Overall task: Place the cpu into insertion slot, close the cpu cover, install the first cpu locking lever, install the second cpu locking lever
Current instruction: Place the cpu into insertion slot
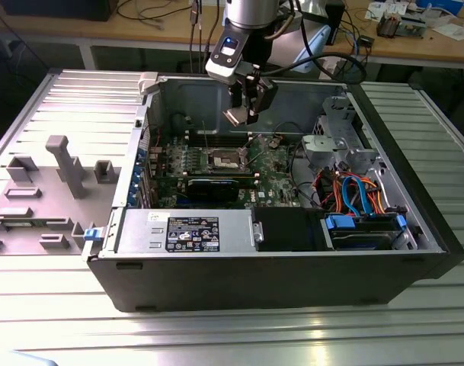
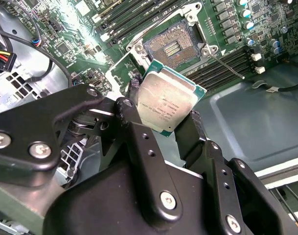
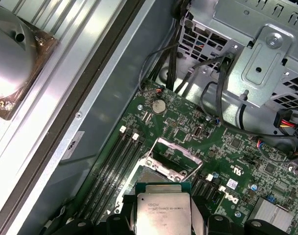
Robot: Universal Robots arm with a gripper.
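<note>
gripper (image 1: 245, 113) hung upper middle of exterior view, over case. jaws pinched cpu (image 2: 167, 100) by its edges. cpu was in air above bare slot (image 2: 173, 45), not touching. cover (image 3: 172, 157) stood open.

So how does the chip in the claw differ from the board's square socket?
The cpu has a silver-grey top; the insertion slot has a dark centre inside a metal rim. The cpu is clamped in the claw above the board; the slot sits in it, empty. Both are square.
</note>
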